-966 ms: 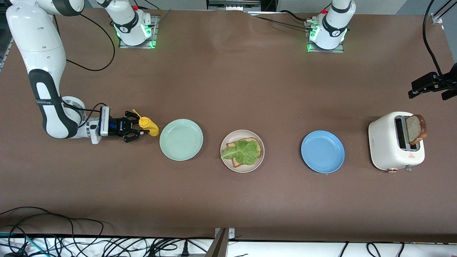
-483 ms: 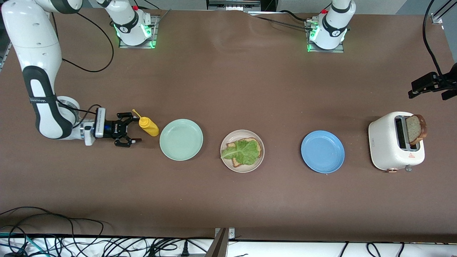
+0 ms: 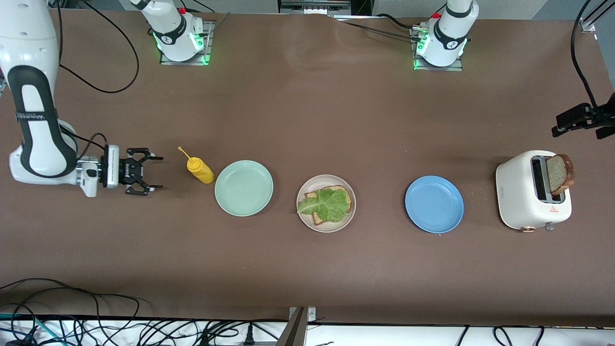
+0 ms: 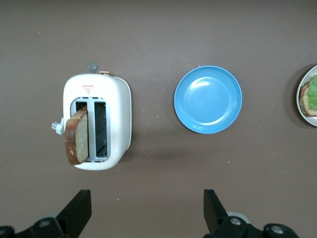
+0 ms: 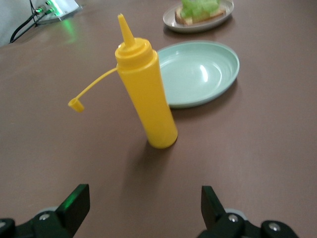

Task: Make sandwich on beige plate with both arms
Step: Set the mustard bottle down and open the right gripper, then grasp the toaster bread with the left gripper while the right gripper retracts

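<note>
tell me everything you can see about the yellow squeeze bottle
The yellow plastic squeeze bottle has a cylindrical body, a rounded shoulder and a pointed nozzle. Its small cap is off the nozzle and dangles on a thin tether from the neck. It stands upright on the brown table, beside the empty mint-green round plate toward the right arm's end. Nothing grips it: the right hand is open, apart from it.

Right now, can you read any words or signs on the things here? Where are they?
Red triangle sign with tiny red writing under it, on the white toaster: too small to read.
Small grey mark on the toaster's end toward the blue plate: too small to read.
White lettering on the black band of the right arm: too blurred to read.
Pale lettering on the right gripper: too small to read.
The yellow squeeze bottle and the plates carry none.
</note>
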